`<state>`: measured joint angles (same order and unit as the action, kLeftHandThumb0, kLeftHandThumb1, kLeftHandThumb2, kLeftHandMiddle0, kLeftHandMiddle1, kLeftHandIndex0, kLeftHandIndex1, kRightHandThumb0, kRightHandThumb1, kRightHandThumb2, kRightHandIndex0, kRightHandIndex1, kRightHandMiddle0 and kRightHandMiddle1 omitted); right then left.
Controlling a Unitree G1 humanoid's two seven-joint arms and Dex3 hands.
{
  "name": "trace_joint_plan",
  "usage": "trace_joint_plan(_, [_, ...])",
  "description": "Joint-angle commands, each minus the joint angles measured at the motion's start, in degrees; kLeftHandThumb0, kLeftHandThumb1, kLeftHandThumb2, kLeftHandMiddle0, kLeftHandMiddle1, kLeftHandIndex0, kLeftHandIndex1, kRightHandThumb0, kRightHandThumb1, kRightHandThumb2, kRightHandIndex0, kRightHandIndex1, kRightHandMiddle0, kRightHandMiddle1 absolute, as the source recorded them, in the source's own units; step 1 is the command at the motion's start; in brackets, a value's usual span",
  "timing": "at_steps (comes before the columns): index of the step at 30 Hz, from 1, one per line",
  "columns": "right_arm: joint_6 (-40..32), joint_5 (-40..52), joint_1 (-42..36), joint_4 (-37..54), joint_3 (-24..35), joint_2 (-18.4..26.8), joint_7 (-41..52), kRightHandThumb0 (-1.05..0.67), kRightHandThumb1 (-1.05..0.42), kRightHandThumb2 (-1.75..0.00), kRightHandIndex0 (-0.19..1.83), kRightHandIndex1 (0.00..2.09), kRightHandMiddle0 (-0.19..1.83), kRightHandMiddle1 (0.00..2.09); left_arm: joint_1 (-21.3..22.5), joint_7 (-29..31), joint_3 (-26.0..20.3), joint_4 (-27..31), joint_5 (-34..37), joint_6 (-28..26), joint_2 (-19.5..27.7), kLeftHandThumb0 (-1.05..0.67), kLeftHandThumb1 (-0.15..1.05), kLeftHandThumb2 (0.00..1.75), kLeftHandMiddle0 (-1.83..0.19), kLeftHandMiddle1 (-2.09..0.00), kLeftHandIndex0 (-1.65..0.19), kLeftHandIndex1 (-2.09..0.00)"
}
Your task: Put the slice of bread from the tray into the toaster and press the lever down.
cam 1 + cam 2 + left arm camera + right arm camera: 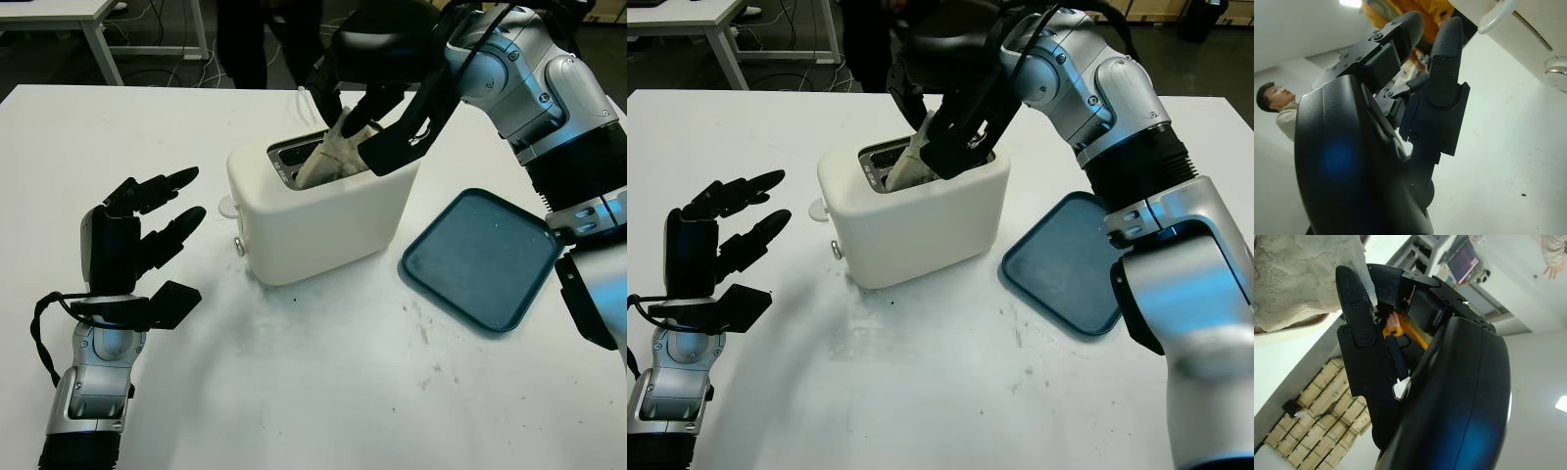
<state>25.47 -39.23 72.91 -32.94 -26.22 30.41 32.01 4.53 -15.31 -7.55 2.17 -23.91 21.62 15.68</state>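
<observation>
White table (323, 392) is carrying a cream toaster (323, 211); the right hand (377, 113) is gripping the bread slice (328, 157) tilted in its slot, beside the blue tray (480, 259). Left hand (137, 245) is hovering open.

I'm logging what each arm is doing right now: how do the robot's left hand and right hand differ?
The left hand is open and holds nothing; the right hand is shut on the slice of bread. The left hand sits low over the table, beside the toaster; the right hand is above the toaster, with the bread standing partway in a slot. Both are black with three fingers.
</observation>
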Motion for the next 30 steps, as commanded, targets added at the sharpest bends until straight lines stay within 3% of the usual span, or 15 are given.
trace_joint_plan(1, [0.23,0.45,-0.70,-0.48,0.41,0.78,0.28,-0.49,-0.90,0.00,1.02,1.54,0.93,1.13,-0.30,-0.66,0.20,-0.11,-0.37,0.76,0.12,-0.49,0.92,0.14,-0.63,-0.92,-0.94,0.00])
trace_joint_plan(4, [2.04,-0.26,-0.31,-1.36,0.44,1.36,-2.01,-0.49,-0.89,0.00,1.04,1.67,0.88,1.39,-0.35,-0.01,0.22,0.27,0.18,0.07,-0.02,-0.49,0.92,0.14,-0.63,-0.92,-0.94,0.00])
trace_joint_plan(7, [4.18,-1.86,0.60,-2.11,-0.07,2.06,-5.00,-0.50,-0.89,0.00,1.03,1.60,0.90,1.33,-0.15,0.16,0.35,0.30,0.33,0.03,-0.05,-0.49,0.92,0.14,-0.63,-0.92,-0.94,0.00])
trace_joint_plan(13, [8.96,-7.37,3.24,-2.90,-2.40,2.48,-10.86,-0.47,-0.90,0.00,1.03,1.67,0.90,1.39,0.26,-0.47,0.53,-0.30,-0.24,0.56,0.02,-0.50,0.92,0.14,-0.63,-0.93,-0.94,0.00])
trace_joint_plan(17, [11.24,-8.99,5.20,-4.24,-3.45,1.71,-13.18,-0.42,-0.88,0.00,1.02,1.74,0.80,1.67,0.29,-0.65,0.46,-0.33,-0.54,0.47,0.09,-0.50,0.92,0.14,-0.64,-0.94,-0.94,0.00])
trace_joint_plan(24, [13.56,-7.20,6.16,-6.59,-2.86,0.97,-14.50,-0.40,-0.86,0.00,1.10,1.75,0.81,1.72,0.01,-0.48,0.27,-0.31,-0.07,0.61,-0.06,-0.49,0.92,0.13,-0.63,-0.94,-0.94,0.00])
trace_joint_plan(30, [11.16,-3.60,4.35,-6.96,-0.63,1.59,-9.99,-0.38,-0.88,-0.01,1.02,1.75,0.81,1.74,-0.29,-0.62,0.25,0.00,-0.31,0.25,-0.23,-0.49,0.92,0.13,-0.63,-0.94,-0.94,0.00])
